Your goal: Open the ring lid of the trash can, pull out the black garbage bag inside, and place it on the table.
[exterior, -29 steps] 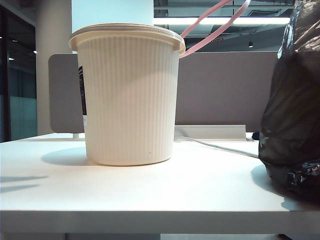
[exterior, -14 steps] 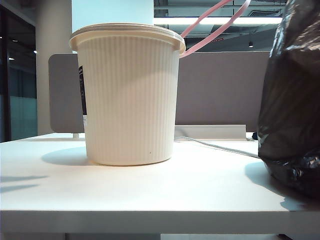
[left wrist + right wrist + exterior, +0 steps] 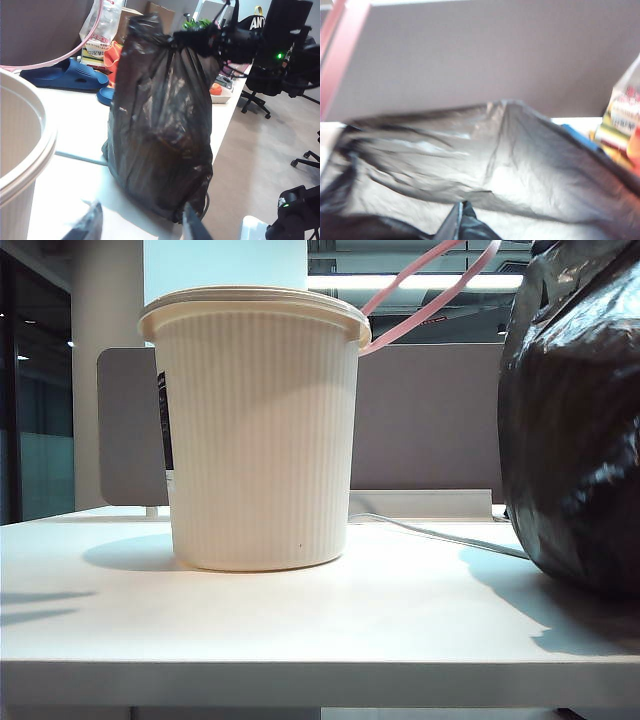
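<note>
The cream ribbed trash can (image 3: 260,430) stands on the white table (image 3: 300,625), with its pink ring lid (image 3: 420,290) swung up behind the rim. To its right, out of the can, the black garbage bag (image 3: 575,430) hangs with its bottom just off the table. In the left wrist view the bag (image 3: 160,125) hangs upright and my right gripper (image 3: 200,39) pinches its gathered top. In the right wrist view the right gripper (image 3: 461,220) is shut on the glossy black plastic (image 3: 470,150). My left gripper (image 3: 143,225) hangs open beside the can's rim (image 3: 20,145), short of the bag and holding nothing.
A white cable (image 3: 430,533) runs across the table behind the can. A grey-brown partition (image 3: 440,420) closes off the back. Blue slippers (image 3: 65,75) and snack packets (image 3: 100,35) lie beyond the bag. The table edge (image 3: 220,130) drops off close beside the bag.
My right gripper has risen and the bag has shifted left in the exterior view, looming larger. The can, the raised lid and the left arm have stayed put.
</note>
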Controlling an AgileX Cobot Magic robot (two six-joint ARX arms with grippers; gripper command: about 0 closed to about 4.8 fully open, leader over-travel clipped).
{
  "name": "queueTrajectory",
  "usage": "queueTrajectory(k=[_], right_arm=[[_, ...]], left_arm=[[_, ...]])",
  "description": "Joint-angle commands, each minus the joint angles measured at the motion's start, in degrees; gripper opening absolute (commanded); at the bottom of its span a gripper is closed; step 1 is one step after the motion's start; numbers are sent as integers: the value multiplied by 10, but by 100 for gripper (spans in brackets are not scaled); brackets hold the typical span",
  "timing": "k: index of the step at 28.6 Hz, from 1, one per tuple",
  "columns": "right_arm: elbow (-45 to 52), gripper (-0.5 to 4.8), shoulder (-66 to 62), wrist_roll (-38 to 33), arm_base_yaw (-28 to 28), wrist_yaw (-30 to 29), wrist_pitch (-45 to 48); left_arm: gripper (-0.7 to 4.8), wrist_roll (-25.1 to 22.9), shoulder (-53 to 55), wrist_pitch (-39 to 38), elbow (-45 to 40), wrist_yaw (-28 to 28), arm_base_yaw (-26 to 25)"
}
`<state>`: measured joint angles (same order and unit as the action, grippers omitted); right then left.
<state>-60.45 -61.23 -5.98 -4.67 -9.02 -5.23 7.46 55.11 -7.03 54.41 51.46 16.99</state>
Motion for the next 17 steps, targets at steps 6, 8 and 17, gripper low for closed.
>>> queueTrajectory(k=[6, 8, 17], right_arm=[[-72, -1, -43, 0, -13, 1, 29], [-90, -1, -54, 0, -16, 1, 29], [-165, -1, -108, 0, -17, -1, 29]], left_arm=[[206, 0, -2, 8, 1, 4, 1], [206, 0, -2, 8, 1, 4, 1], [206, 0, -2, 7, 1, 4, 1]])
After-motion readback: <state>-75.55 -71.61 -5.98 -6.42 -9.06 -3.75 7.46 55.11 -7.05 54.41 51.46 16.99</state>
